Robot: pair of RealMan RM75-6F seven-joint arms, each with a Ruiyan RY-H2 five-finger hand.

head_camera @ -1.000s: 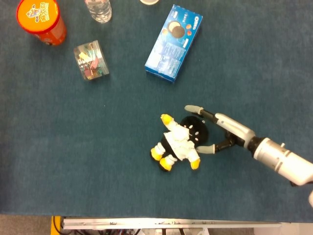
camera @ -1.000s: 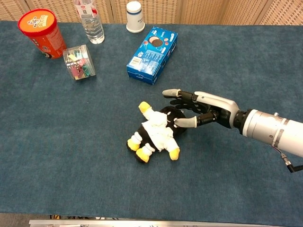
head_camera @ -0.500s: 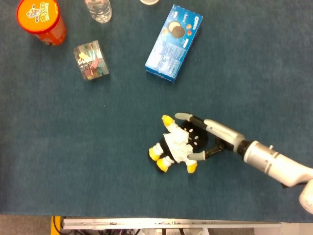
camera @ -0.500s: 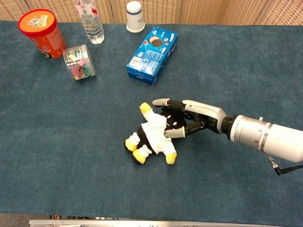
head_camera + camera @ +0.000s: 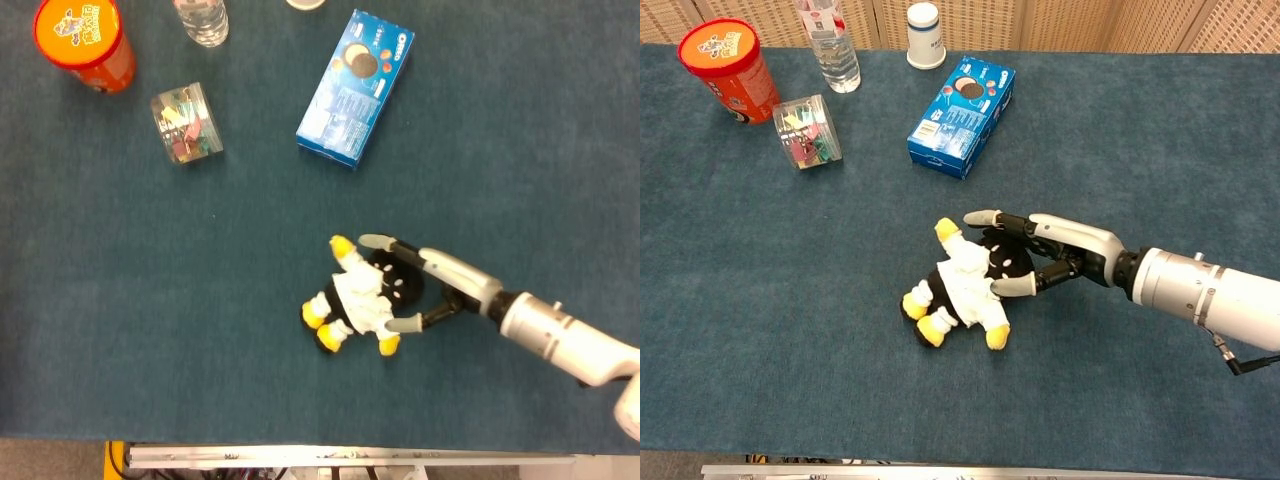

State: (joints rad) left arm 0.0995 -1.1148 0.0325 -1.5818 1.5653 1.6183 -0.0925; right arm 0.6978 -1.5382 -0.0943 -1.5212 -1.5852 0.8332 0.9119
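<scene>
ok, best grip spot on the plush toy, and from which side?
Probably the round black head of the plush toy, taken from its right. The toy lies flat with the head toward the right hand, whose fingers already bracket it; the yellow feet and white shirt point away, offering floppier holds.

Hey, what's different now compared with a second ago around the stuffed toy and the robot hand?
The right hand moved leftward onto the black, white and yellow plush toy, its fingers now straddling the toy's black head, and the toy shifted slightly left and nearer the front edge. A firm grip cannot be confirmed. The blue cookie box, orange canister and clear clip container stayed put.
</scene>
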